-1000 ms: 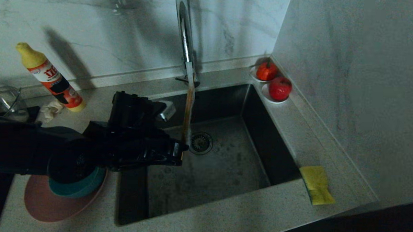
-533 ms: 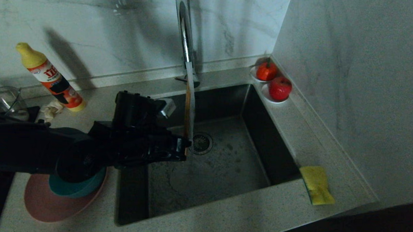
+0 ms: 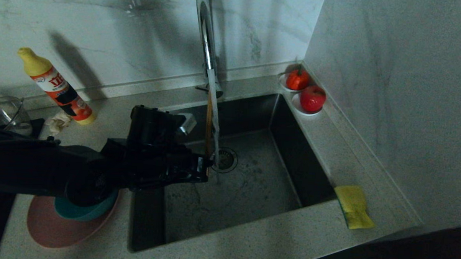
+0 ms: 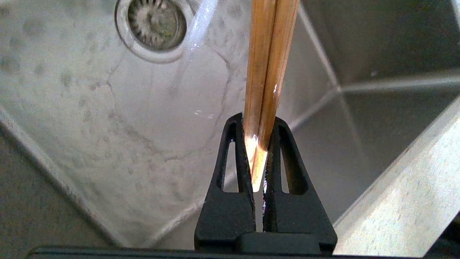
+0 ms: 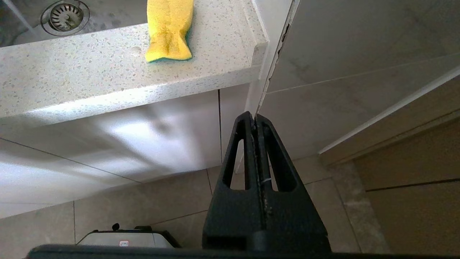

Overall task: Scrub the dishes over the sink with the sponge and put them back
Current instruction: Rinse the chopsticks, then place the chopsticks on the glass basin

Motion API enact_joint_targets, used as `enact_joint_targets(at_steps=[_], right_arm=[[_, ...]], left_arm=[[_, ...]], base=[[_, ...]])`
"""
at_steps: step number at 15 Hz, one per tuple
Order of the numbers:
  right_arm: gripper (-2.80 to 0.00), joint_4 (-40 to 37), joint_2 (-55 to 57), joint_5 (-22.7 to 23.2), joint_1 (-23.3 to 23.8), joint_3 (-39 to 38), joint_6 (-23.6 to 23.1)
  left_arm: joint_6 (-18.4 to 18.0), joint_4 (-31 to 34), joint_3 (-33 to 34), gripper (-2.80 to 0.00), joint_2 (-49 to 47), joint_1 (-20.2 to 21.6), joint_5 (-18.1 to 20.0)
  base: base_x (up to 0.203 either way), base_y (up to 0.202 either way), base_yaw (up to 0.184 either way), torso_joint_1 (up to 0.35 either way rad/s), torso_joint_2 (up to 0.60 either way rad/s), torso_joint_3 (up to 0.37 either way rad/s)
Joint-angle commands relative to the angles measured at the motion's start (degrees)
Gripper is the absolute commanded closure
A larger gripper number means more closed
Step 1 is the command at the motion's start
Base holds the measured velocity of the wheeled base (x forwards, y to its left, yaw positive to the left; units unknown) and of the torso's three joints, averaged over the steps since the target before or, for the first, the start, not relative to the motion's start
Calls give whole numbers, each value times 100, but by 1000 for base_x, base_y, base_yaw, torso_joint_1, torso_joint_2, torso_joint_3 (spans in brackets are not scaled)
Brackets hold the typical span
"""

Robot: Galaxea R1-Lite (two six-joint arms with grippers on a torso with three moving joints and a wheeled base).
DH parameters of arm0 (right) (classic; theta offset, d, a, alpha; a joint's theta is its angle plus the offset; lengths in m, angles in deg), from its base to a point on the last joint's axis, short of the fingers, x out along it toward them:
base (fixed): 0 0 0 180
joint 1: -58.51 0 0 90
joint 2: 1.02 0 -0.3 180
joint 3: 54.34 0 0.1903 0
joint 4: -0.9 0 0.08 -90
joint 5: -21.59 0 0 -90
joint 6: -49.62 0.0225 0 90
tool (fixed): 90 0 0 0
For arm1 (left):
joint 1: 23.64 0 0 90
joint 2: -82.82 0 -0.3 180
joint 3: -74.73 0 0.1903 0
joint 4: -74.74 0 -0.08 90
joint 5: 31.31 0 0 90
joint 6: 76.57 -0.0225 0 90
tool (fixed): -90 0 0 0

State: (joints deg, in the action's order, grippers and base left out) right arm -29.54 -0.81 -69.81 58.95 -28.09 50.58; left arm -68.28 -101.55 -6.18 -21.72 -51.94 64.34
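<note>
We see the chopsticks (image 4: pixel 267 68) pinched together in our left gripper (image 4: pixel 257 158), held over the sink (image 3: pixel 291 147) beside the faucet's (image 3: pixel 205 36) water stream (image 3: pixel 214 117), above the drain strainer (image 3: pixel 225 159). Sponge (image 3: pixel 353 206) lies on the counter at the sink's front-right corner. Teal bowl (image 3: pixel 83 212) sits on the pink plate (image 3: pixel 54 228) at the counter's front-left edge. Our right gripper (image 5: pixel 256 120) hangs parked above and out past the counter edge, fingers pressed together, empty.
</note>
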Motion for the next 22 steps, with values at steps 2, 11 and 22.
enact_joint_targets(at_steps=[2, 11, 22], right_arm=[[0, -5, -3, 0, 0, 1, 0], [0, -5, -3, 0, 0, 1, 0], [0, -5, -3, 0, 0, 1, 0]], left_arm=[[-1, 583, 223, 0, 511, 1, -65], [869, 4349, -287, 0, 1955, -7, -28], [3234, 6548, -1120, 0, 2261, 68, 333]], base=[[0, 0, 0, 0, 0, 0], [0, 0, 0, 0, 0, 0], [0, 0, 0, 0, 0, 0]])
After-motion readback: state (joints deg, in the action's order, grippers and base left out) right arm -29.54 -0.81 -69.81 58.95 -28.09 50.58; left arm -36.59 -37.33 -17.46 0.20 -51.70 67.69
